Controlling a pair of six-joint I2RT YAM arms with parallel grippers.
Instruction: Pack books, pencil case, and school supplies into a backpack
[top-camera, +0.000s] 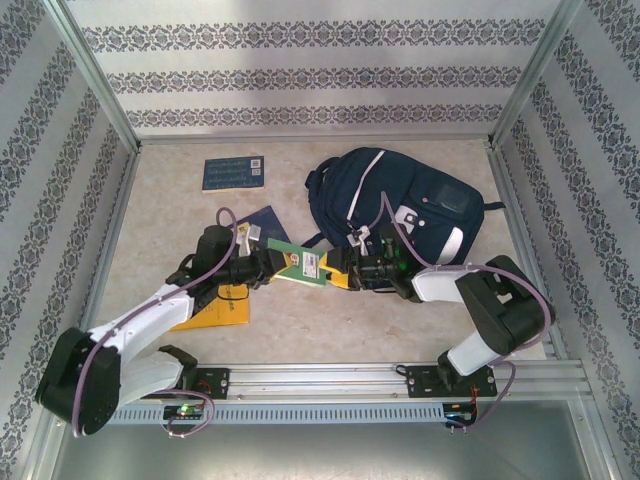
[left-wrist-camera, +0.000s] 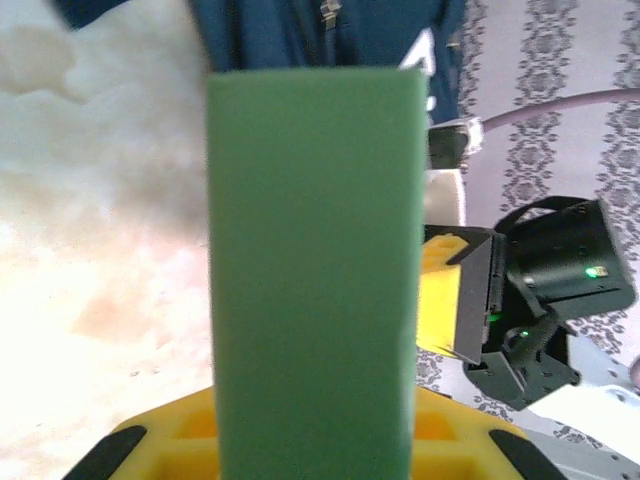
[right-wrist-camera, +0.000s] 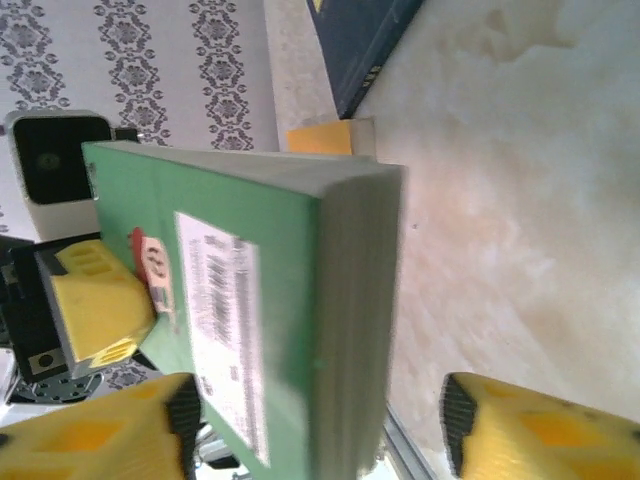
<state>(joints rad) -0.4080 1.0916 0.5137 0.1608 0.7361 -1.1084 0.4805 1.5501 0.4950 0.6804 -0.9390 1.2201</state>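
While the left fingers (right-wrist-camera: 95, 300) clamp narrow on 1 end of the green book (top-camera: 300, 262), the right fingers (right-wrist-camera: 520, 430) stand wide on either side of its other end, with a clear gap between 1 finger and the book's page edge. The book hangs in the air above the table (top-camera: 300, 330), between the 2 arms, and I judge the left arm alone carries it. Its long axis runs from the left fingers straight toward the right ones. The backpack (top-camera: 400, 200) lies just beyond that free end, to the right and farther back. The right arm is nearer the backpack, so its fingers likely need to close on the book next.
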